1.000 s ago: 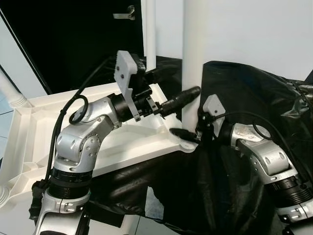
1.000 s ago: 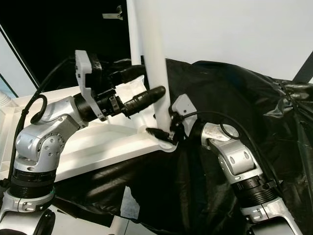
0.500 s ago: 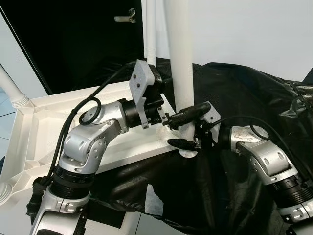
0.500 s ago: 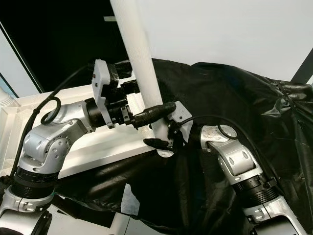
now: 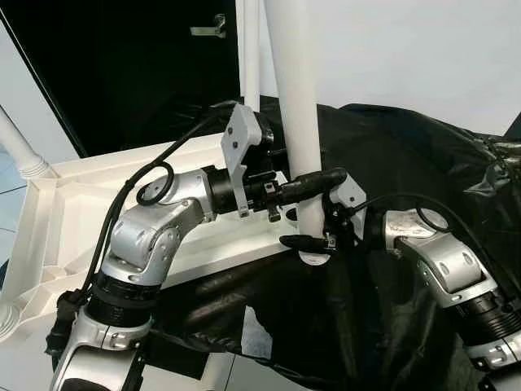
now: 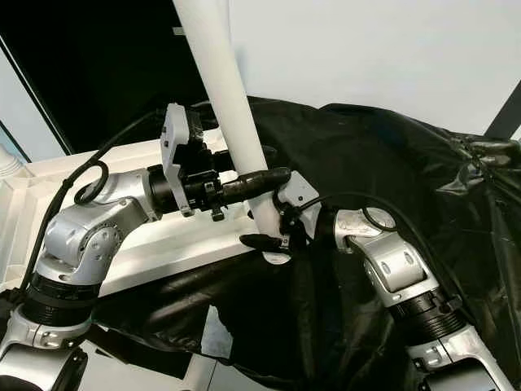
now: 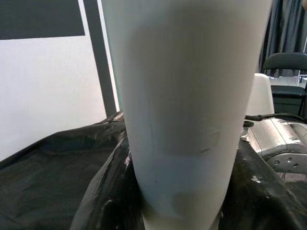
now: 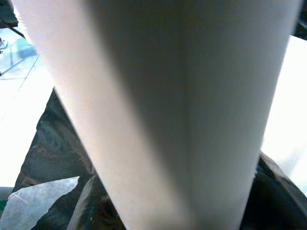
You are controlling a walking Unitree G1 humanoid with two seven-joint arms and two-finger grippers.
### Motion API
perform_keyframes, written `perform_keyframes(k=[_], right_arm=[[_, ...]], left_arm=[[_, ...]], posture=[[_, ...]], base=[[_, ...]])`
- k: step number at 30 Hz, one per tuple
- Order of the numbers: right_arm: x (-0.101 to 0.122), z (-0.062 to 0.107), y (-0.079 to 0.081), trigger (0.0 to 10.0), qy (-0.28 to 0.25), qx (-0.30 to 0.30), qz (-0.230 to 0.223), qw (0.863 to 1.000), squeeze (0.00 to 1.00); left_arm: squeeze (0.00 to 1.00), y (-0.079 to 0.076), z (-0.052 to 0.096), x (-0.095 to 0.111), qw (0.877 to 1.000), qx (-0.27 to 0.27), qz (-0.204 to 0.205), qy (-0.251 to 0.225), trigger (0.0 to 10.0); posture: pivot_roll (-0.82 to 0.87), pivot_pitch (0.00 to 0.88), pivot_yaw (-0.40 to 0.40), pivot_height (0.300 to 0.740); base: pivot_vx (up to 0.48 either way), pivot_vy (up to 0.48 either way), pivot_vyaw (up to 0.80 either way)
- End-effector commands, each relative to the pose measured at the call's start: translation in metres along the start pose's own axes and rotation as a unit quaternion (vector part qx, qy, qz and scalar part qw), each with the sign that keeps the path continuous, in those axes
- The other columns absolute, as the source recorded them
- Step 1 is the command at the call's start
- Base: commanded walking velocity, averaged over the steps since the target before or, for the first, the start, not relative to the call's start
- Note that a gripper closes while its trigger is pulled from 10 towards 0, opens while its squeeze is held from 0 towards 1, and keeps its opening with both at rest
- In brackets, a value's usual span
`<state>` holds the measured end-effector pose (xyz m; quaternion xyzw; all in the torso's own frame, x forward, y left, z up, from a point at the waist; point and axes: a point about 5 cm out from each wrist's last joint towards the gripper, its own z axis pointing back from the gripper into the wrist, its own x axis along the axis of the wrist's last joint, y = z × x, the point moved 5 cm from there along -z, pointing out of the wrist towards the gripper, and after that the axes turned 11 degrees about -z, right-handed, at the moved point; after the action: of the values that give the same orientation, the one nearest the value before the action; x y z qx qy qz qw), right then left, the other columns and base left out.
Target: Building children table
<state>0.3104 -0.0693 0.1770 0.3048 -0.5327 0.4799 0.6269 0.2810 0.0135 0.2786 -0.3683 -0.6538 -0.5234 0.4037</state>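
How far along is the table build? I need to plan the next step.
Done: another leg already stands at the far corner of the upturned tabletop. In hand: both grippers, left and right, hold the near leg, tilted at its corner socket. Left: seating it upright; other corners partly hidden.

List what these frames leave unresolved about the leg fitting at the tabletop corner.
- Joint between white leg and tabletop corner: eye views, covered by the right gripper.
- Leg's upper end: cut off by the top edge, both eye views.
- Left gripper far finger: behind the leg.
- Right wrist view: blurred leg surface, no contact detail.
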Motion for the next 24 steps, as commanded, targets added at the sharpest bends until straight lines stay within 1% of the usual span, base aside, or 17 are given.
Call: perform_keyframes(k=[1,3,4,8,10,11,13,14,15,16,17,18,19,20,22,23,24], right_arm=[[0.006,0.001,-0.005,10.0,-0.003,-0.008,0.013,1.0,0.0],[0.009,0.0,-0.01,10.0,-0.014,-0.025,0.01,1.0,0.0],[0.011,-0.001,-0.012,10.0,-0.022,-0.035,0.009,0.999,1.0],[0.017,-0.004,-0.014,10.0,-0.045,-0.054,0.005,0.998,1.0],[0.021,-0.006,-0.018,10.0,-0.066,-0.082,-0.001,0.994,1.0],[0.021,-0.006,-0.018,10.0,-0.066,-0.082,-0.001,0.994,1.0],[0.022,-0.009,-0.019,10.0,-0.078,-0.104,-0.004,0.991,1.0],[0.022,-0.009,-0.019,10.0,-0.078,-0.104,-0.004,0.991,1.0],[0.023,-0.01,-0.019,10.0,-0.087,-0.115,-0.011,0.989,0.31],[0.023,-0.01,-0.019,10.0,-0.087,-0.115,-0.011,0.989,0.31],[0.023,-0.012,-0.019,10.0,-0.098,-0.13,-0.015,0.987,0.03],[0.024,-0.013,-0.019,10.0,-0.112,-0.148,-0.024,0.982,0.0],[0.025,-0.015,-0.02,10.0,-0.124,-0.17,-0.026,0.977,0.0],[0.025,-0.015,-0.02,10.0,-0.124,-0.17,-0.026,0.977,0.0],[0.025,-0.015,-0.023,10.0,-0.136,-0.206,-0.028,0.969,0.0],[0.025,-0.015,-0.023,10.0,-0.136,-0.206,-0.028,0.969,0.0],[0.022,-0.013,-0.031,10.0,-0.135,-0.253,-0.021,0.958,0.0]], left_arm=[[0.0,-0.003,-0.003,0.007,1.0,-0.02,-0.011,-0.008,0.0],[0.0,-0.004,-0.003,0.01,1.0,-0.019,-0.023,-0.008,0.0],[0.0,-0.004,-0.004,0.01,0.999,-0.017,-0.028,-0.005,10.0],[0.0,-0.003,-0.007,0.013,1.0,-0.005,-0.026,-0.007,10.0],[0.0,0.008,-0.01,0.014,0.999,0.038,-0.018,-0.005,10.0],[0.0,0.008,-0.01,0.014,0.999,0.038,-0.018,-0.005,10.0],[0.0,0.021,-0.014,0.01,0.997,0.081,0.0,0.008,10.0],[0.0,0.021,-0.014,0.01,0.997,0.081,0.0,0.008,10.0],[0.0,0.027,-0.014,0.008,0.995,0.1,0.009,0.016,10.0],[0.0,0.027,-0.014,0.008,0.995,0.1,0.009,0.016,10.0],[0.0,0.032,-0.015,0.006,0.993,0.119,0.014,0.022,10.0],[0.0,0.036,-0.016,0.004,0.99,0.139,0.021,0.028,10.0],[0.0,0.041,-0.017,0.001,0.986,0.156,0.035,0.036,10.0],[0.0,0.041,-0.017,0.001,0.986,0.156,0.035,0.036,10.0],[0.0,0.045,-0.019,-0.002,0.982,0.175,0.055,0.045,10.0],[0.0,0.045,-0.019,-0.002,0.982,0.175,0.055,0.045,10.0],[0.0,0.051,-0.021,-0.006,0.975,0.203,0.069,0.051,10.0]], posture=[[0.03,0.0,-0.02,0.74],[0.03,0.0,-0.014,0.74],[0.04,0.0,-0.011,0.74],[0.04,0.0,-0.002,0.74],[0.04,0.0,0.0,0.74],[0.04,0.0,0.0,0.74],[0.04,0.0,0.004,0.74],[0.04,0.0,0.004,0.74],[0.04,0.0,0.007,0.74],[0.04,0.0,0.007,0.74],[0.04,0.0,0.012,0.74],[0.03,0.0,0.021,0.74],[0.03,0.0,0.023,0.74],[0.03,0.0,0.023,0.74],[0.03,0.0,0.027,0.74],[0.03,0.0,0.027,0.74],[0.02,0.0,0.03,0.74]], base=[[0.0,0.0,0.0],[0.0,0.0,0.0],[0.0,0.0,0.0],[0.0,0.0,0.0],[0.0,0.0,0.0],[0.0,0.0,0.0],[0.0,0.0,0.0],[0.0,0.0,0.0],[0.0,0.0,0.0],[0.0,0.0,0.0],[0.0,0.0,0.0],[0.0,0.0,0.0],[0.0,0.0,0.0],[0.0,0.0,0.0],[0.0,0.0,0.0],[0.0,0.0,0.0],[0.0,0.0,0.0]])
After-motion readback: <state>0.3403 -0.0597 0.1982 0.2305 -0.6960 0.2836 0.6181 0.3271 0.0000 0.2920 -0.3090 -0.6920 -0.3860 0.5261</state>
